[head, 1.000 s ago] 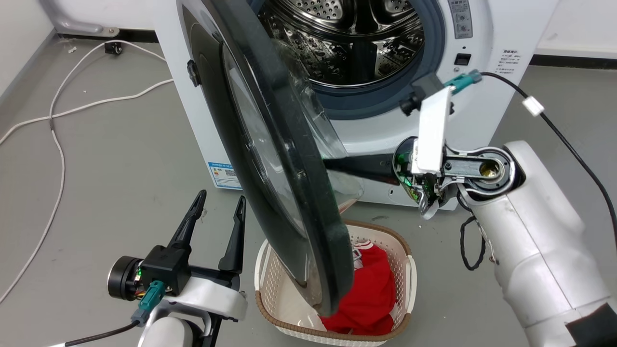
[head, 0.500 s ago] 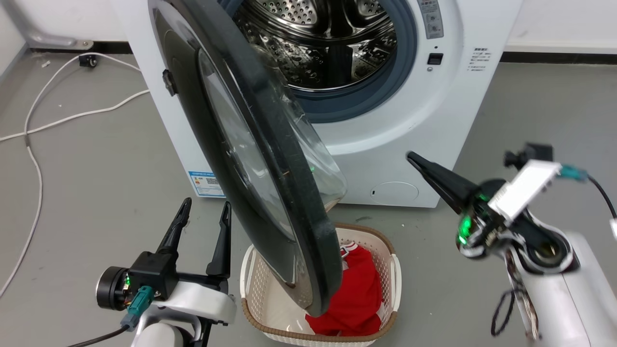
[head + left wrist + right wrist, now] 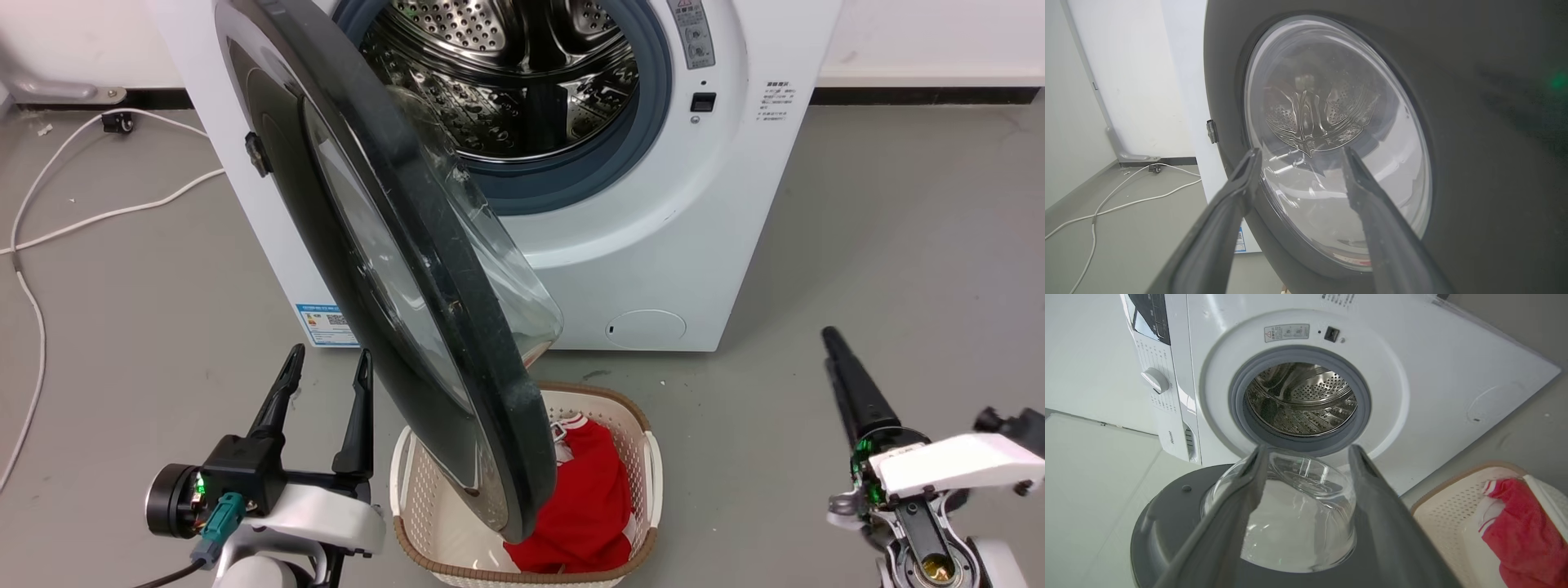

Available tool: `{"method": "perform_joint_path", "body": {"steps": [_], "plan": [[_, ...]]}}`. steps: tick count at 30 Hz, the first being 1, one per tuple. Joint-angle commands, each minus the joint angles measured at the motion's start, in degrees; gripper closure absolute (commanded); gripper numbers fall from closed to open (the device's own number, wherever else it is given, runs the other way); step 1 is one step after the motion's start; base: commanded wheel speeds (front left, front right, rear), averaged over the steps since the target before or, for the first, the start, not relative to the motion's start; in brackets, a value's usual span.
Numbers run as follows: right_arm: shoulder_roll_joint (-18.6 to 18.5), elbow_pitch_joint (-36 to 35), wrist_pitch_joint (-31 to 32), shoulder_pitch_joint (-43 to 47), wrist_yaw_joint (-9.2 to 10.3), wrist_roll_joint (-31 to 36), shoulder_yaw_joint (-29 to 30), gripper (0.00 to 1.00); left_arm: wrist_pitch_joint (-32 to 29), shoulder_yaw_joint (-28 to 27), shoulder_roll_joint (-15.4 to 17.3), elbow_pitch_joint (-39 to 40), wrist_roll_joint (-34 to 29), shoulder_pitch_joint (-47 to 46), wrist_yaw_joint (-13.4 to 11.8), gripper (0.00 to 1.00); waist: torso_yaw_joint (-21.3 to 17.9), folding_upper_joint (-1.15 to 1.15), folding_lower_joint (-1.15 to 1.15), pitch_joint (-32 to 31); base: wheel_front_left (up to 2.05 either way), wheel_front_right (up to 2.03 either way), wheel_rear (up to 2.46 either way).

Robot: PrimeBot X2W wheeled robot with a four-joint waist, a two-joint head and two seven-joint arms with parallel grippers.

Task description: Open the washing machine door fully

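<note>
the right gripper (image 3: 829,338) hangs low, fingers apart and empty, well clear of the washing machine door (image 3: 408,245). the left gripper (image 3: 330,356), also spread, waits near its outer face. the door stands about half open above the basket (image 3: 655,469); finishing likely means pushing its inner side further back.

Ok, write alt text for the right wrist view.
The large round dark washing machine door with clear domed glass bowl hangs open below the white washing machine's steel drum, between the right gripper's spread dark fingers. A cream basket of red cloth sits lower right.
</note>
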State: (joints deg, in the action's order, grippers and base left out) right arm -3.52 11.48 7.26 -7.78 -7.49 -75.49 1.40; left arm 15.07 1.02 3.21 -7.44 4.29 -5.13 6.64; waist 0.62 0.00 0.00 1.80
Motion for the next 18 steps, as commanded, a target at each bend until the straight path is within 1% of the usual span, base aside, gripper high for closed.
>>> {"method": "perform_joint_path", "body": {"steps": [1,2,6,8,9,13,14,18], "plan": [[0.19,-0.69,-3.16,0.93,0.0,3.02,0.2,0.0,0.15,-0.25,0.19,0.17,-0.07,0.48,0.16,0.0,-0.07,0.0,0.0,-0.06,0.0,0.0,0.0],[0.24,-0.94,-5.63,1.08,0.0,5.47,0.36,0.0,0.15,-0.32,0.18,0.21,-0.12,0.48,0.17,0.0,-0.11,0.0,0.0,-0.09,0.0,0.0,0.0],[-0.5,-1.28,-14.53,0.44,0.0,18.67,0.57,0.0,0.15,-0.6,0.17,0.37,-0.2,0.34,0.18,0.0,-0.2,0.0,0.0,-0.14,0.0,0.0,0.0],[-1.6,-1.5,-18.18,-0.21,0.0,27.27,0.97,0.0,0.15,-0.66,0.15,0.46,-0.24,0.24,0.17,0.0,-0.18,0.0,0.0,-0.15,0.0,0.0,0.0],[-1.45,-1.77,-19.41,-0.55,0.0,31.22,1.44,0.0,0.15,-0.69,0.14,0.53,-0.28,0.17,0.16,0.0,-0.17,0.0,0.0,-0.13,0.0,0.0,0.0],[-1.1,-5.19,-21.81,-1.44,0.01,49.13,4.13,0.0,0.15,-0.88,0.13,0.8,-0.46,-0.06,0.16,0.0,-0.16,0.0,0.0,-0.01,0.0,0.0,0.0],[-0.41,-7.64,-22.09,-1.15,0.01,56.46,4.81,0.0,0.15,-0.94,0.2,0.9,-0.59,-0.17,0.17,0.0,-0.16,0.0,0.0,0.06,0.0,0.0,0.0],[0.15,-12.2,-22.25,1.1,0.01,69.8,3.7,0.0,0.15,-1.08,0.38,0.98,-0.63,-0.22,0.22,0.0,-0.13,0.0,0.0,0.07,0.0,0.0,0.0]]}}
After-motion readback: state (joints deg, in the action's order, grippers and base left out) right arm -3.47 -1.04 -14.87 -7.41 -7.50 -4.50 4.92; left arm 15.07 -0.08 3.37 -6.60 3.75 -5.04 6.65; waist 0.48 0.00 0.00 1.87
